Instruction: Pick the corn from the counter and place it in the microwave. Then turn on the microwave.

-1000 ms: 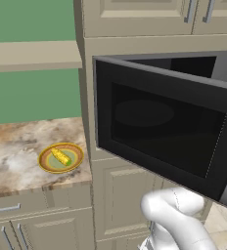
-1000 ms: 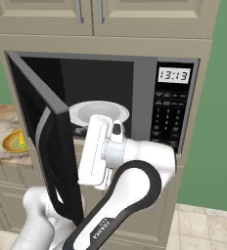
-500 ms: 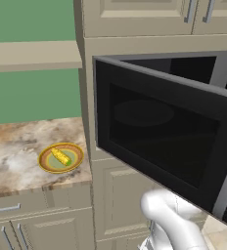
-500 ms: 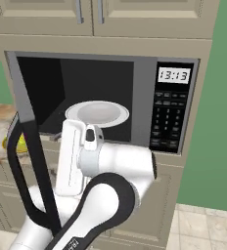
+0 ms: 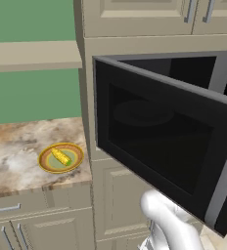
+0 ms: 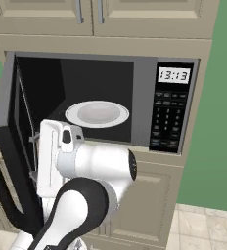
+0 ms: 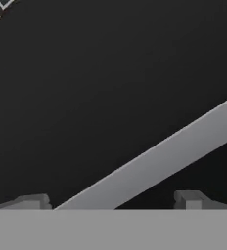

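The corn lies on a yellow-rimmed green plate on the counter. The microwave stands with its black door swung wide, and the white turntable plate shows inside. In the hand view my gripper is open right up against the dark door. A long silver strip of the door's inner side runs slantwise between the fingertips with a gap on either side. My white hand sits beside the door's edge.
Beige cabinets run above and below the microwave. A tan wall shelf hangs over the counter against the green wall. The open door juts far out into the room in front of the lower cabinets.
The microwave door has swung further open, uncovering the whole cavity and turntable in the right base view. My arm has moved left with the door.
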Tool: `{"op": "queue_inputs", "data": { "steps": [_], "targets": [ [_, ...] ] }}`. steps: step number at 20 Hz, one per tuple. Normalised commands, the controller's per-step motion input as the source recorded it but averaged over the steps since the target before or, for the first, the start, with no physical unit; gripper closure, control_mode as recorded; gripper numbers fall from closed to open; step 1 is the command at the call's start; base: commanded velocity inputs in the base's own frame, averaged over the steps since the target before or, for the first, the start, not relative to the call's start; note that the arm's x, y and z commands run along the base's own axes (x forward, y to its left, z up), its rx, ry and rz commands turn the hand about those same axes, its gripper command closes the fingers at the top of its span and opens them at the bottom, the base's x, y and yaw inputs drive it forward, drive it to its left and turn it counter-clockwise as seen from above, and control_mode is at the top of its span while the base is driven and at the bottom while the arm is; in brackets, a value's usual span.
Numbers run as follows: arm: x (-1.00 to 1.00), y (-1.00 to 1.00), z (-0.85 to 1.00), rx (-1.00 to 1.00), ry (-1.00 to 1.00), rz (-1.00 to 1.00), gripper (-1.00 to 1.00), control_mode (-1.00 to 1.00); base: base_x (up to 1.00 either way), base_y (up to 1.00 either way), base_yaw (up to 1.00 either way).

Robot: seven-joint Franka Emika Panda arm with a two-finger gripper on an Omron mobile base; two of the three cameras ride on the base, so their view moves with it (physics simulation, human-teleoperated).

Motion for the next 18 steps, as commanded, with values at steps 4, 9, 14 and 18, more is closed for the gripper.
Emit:
{"op": "queue_inputs", "data": {
  "steps": [4,9,14,18],
  "targets": [
    [-0.07,0.39,0.00,-0.04,-0.09,0.00,-1.00,-1.00,0.00,0.00,0.00],
    [-0.09,0.40,0.00,-0.05,-0.10,0.00,-1.00,-1.00,0.00,0.00,0.00],
    [-0.09,0.40,0.00,-0.04,-0.10,0.00,-1.00,-1.00,0.00,0.00,0.00],
    [-0.12,0.40,0.00,-0.04,-0.11,0.00,-1.00,-1.00,0.00,0.00,0.00]
  ]
}}
